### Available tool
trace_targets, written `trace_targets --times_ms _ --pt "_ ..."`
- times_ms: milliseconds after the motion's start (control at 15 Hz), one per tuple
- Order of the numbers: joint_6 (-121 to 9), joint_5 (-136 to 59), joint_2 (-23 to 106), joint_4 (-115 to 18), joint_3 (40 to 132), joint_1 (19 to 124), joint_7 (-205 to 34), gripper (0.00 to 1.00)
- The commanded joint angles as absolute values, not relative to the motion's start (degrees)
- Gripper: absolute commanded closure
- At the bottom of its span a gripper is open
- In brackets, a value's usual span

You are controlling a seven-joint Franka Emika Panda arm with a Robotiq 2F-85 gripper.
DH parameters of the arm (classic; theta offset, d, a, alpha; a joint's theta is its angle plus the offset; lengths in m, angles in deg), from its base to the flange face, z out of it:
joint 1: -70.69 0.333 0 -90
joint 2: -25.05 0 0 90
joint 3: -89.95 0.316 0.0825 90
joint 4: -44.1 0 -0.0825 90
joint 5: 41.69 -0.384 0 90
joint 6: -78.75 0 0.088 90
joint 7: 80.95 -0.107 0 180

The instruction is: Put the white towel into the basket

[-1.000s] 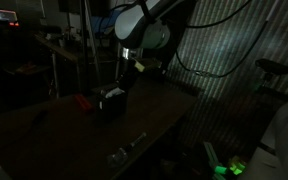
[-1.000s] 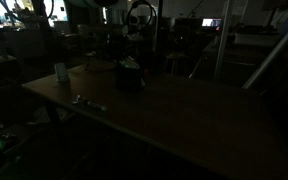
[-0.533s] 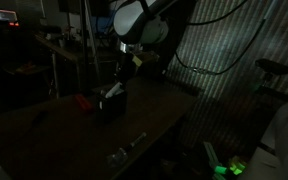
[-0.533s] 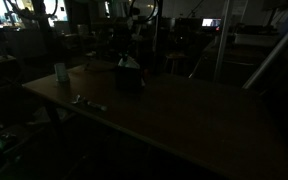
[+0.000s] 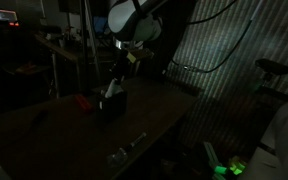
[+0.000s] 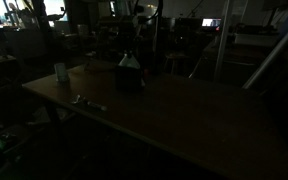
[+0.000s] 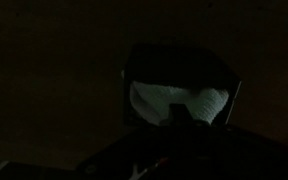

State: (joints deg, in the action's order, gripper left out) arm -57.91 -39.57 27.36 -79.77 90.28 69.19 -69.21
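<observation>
The scene is very dark. The white towel (image 7: pixel 179 100) shows pale and wrinkled in the wrist view, inside the outline of the dark basket (image 7: pixel 237 95). My gripper (image 7: pixel 181 112) is shut, its dark fingertips pinching the towel's near edge. In both exterior views the arm stands over the basket (image 5: pixel 112 104) (image 6: pixel 129 79) at the table's middle. A pale peak of towel (image 6: pixel 129 61) rises from the basket's top toward the gripper (image 5: pixel 119 72). The towel's lower part is hidden inside the basket.
A small red object (image 5: pixel 84 101) lies beside the basket. A pale cup (image 6: pixel 60 72) stands near the table's end. A small metal tool (image 5: pixel 124 150) (image 6: pixel 87 101) lies close to the table's edge. Dark clutter and stands fill the background.
The arm has risen a little above the basket, and the pale towel peak has stretched upward with it. The gripper has stayed shut.
</observation>
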Motion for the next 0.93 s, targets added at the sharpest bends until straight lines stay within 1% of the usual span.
trace_targets --times_ms 0,867 --pt "-58.28 -41.08 30.6 -76.02 89.76 68.93 -67.32 1.0" --pt "-53.17 -42.08 40.55 -68.02 90.77 67.84 -63.62 1.0"
